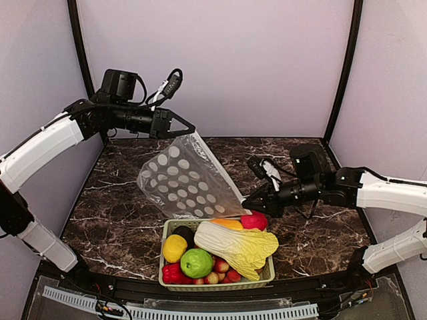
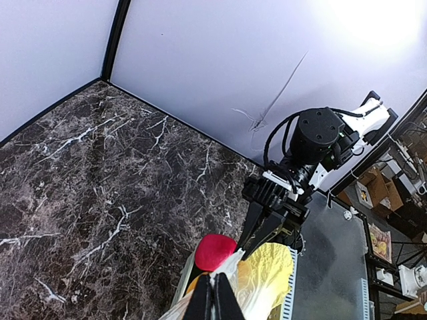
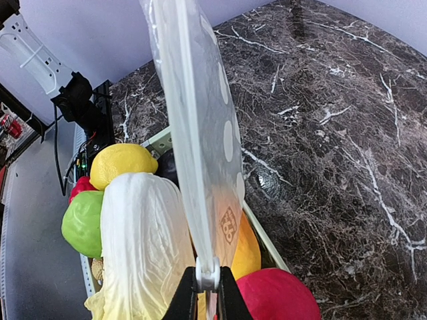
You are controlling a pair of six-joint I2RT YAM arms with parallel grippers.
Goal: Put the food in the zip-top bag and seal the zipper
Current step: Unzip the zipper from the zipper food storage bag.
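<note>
Above the pale green slotted plastic basket [image 1: 215,287], the clear zip-top bag printed with white dots [image 1: 187,177] hangs stretched between your arms, off the dark marble surface [image 1: 113,213]. The left fingers [image 1: 183,125] are pinched together on its upper far corner. The right fingers [image 1: 257,200] are clamped on its lower corner, just beside the magenta-pink round fruit [image 1: 254,221] at the basket's far right corner. The rest of the food sits in the basket: yellow lemon [image 1: 175,248], green apple [image 1: 196,263], glossy red bell pepper [image 1: 172,273], and the large pale napa cabbage [image 1: 237,245] lying across the top. Nothing is in the bag, so the step looks like opening the mouth. The bag reads flat, edge-on in the right wrist view, and I can't tell where the zipper runs or whether it's sealed. Bring your grips slightly together for slack so the walls can part; pulling taut likely holds them shut. Aim the mouth at the basket, and mind the lower edge snagging the cabbage.
</note>
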